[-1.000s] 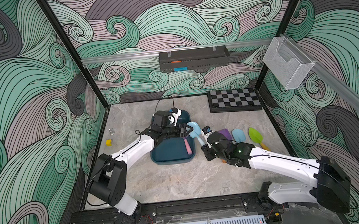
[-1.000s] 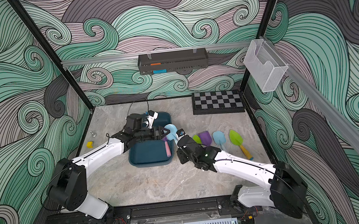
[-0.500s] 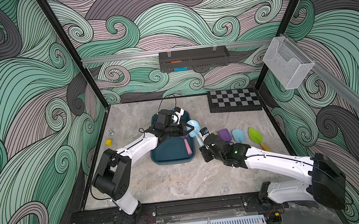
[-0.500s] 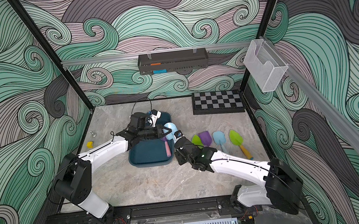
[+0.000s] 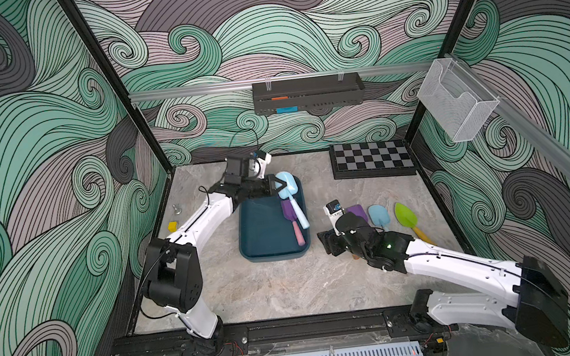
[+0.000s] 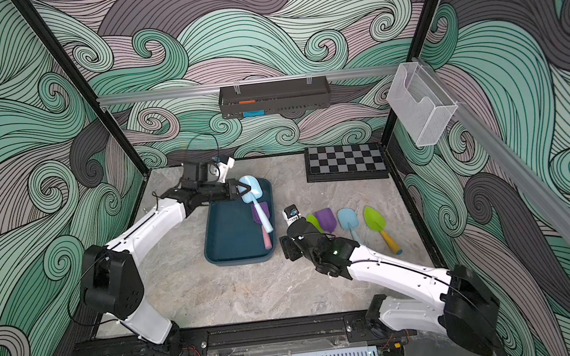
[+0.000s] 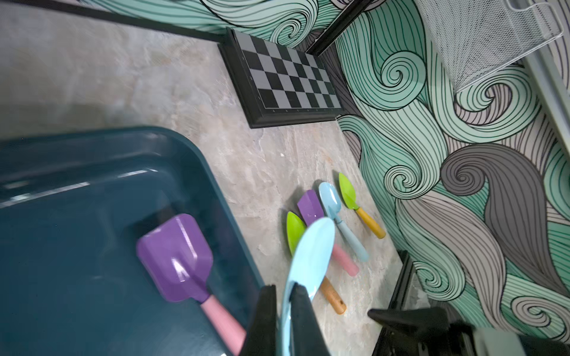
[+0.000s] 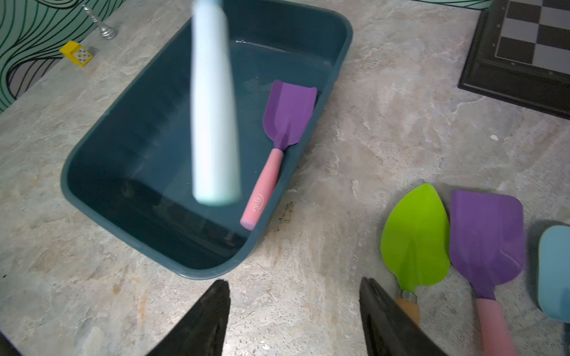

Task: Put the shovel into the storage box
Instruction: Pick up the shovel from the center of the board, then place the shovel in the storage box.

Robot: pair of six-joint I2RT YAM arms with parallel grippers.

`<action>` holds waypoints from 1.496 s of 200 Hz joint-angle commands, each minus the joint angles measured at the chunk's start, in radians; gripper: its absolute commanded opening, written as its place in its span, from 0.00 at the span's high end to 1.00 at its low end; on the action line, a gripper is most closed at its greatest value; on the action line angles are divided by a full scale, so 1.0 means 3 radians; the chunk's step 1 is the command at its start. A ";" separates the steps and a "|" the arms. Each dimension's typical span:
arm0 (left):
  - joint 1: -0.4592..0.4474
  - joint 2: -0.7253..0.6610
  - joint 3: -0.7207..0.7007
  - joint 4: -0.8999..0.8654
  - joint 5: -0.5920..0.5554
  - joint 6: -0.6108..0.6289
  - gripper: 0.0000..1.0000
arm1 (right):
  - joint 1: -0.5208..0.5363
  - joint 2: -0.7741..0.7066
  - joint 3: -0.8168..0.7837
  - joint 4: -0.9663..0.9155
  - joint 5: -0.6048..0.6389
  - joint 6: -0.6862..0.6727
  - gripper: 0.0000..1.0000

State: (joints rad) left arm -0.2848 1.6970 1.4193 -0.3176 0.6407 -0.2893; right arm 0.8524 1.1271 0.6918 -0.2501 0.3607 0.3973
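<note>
— Blue plastic shovel (image 5: 287, 185): where?
— Pinched by its smooth scoop in the left gripper (image 5: 279, 188), handle slanting over the teal box (image 5: 264, 236).
— Right gripper (image 8: 293, 296)?
— Jaws apart, beside the box.

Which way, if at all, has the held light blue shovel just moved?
Yes. The shovel went left, from beside the storage box to over it.

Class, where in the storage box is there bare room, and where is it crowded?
Free: the storage box floor between the purple shovel and the wall facing the yellow block. Crowded: the shovel row beside the right gripper.
</note>
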 commanded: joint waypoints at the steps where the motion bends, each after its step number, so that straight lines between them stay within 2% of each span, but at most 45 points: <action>1: 0.0237 0.0281 0.0398 -0.0918 0.0114 0.0677 1.00 | -0.0126 -0.0080 -0.0202 -0.0041 -0.0001 0.0104 0.30; 23: 0.0397 0.0616 0.0617 -0.1194 0.0128 0.0861 1.00 | -0.0249 -0.0126 -0.0328 -0.0061 -0.0065 0.0135 0.30; 39: 0.0456 0.0821 0.0690 -0.1233 0.0106 0.0945 1.00 | -0.0333 -0.0137 -0.0369 -0.0103 -0.0078 0.0165 0.26; 52: 0.0486 0.0975 0.0718 -0.1215 0.0129 0.0969 1.00 | -0.0374 -0.0137 -0.0379 -0.0127 -0.0091 0.0156 0.26; 85: 0.0471 0.1334 0.0904 -0.1254 0.0274 0.1015 1.00 | -0.0401 -0.0137 -0.0377 -0.0133 -0.0098 0.0152 0.26; 128: 0.0365 0.1714 0.1069 -0.1509 0.0273 0.1129 0.99 | -0.0418 -0.0096 -0.0353 -0.0131 -0.0095 0.0135 0.26; 154: 0.0273 0.1760 0.0912 -0.1437 0.0198 0.1118 0.96 | -0.0435 -0.0071 -0.0329 -0.0128 -0.0095 0.0118 0.25; 169: 0.0257 0.1799 0.0869 -0.1427 0.0153 0.1089 0.89 | -0.0448 -0.0045 -0.0315 -0.0118 -0.0097 0.0111 0.24; 193: 0.0254 0.1801 0.0829 -0.1410 0.0080 0.1042 0.85 | -0.0466 0.0008 -0.0308 -0.0095 -0.0103 0.0111 0.23; 220: 0.0254 0.1750 0.0793 -0.1386 0.0015 0.0984 0.73 | -0.0492 0.0068 -0.0329 -0.0044 -0.0133 0.0130 0.23; 246: 0.0249 0.1633 0.0761 -0.1364 -0.0054 0.0935 0.62 | -0.0543 0.0184 -0.0349 0.0013 -0.0152 0.0164 0.23; 299: 0.0211 0.1075 0.0648 -0.1291 -0.0191 0.0816 0.57 | -0.0642 0.0543 -0.0407 0.0209 -0.0297 0.0293 0.28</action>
State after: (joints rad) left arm -0.2119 2.1479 1.6188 -0.7185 0.6064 -0.0246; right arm 0.6712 1.2507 0.5804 -0.2302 0.3000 0.4530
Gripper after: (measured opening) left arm 0.425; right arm 0.730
